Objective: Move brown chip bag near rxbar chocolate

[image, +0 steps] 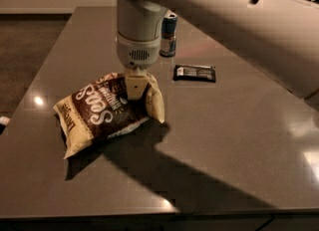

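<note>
The brown chip bag [102, 113], puffy, dark brown with cream edges and white lettering, hangs tilted over the grey table [239, 140], its right end raised and its left end low near the surface. My gripper [135, 86] comes straight down from the white arm and is shut on the bag's upper right edge. The rxbar chocolate [195, 72], a flat black wrapper with white text, lies on the table to the right of the bag and a little farther back, apart from it.
A slim blue-and-silver can [168, 35] stands behind the gripper, left of the rxbar. The big white arm [239, 21] spans the upper right. The table's left edge runs next to a dark floor [25, 51]. The front edge lies at the bottom.
</note>
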You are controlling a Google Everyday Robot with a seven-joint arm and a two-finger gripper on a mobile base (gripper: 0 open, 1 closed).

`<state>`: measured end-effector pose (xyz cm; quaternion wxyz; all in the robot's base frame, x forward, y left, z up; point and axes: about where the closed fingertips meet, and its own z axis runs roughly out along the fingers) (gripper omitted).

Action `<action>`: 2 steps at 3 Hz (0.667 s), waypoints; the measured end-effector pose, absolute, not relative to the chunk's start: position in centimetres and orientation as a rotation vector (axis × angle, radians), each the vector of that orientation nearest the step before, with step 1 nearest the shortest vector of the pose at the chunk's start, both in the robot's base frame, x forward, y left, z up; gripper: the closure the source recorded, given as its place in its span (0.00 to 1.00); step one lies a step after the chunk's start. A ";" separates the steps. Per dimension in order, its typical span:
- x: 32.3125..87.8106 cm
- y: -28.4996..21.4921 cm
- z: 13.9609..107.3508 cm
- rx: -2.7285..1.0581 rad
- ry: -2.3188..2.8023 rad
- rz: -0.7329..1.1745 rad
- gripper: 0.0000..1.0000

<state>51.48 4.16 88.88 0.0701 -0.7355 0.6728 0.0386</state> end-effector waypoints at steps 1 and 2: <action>53.6 4.1 90.3 -2.173 2.005 0.084 1.00; 55.3 4.7 91.3 -2.134 2.001 0.065 1.00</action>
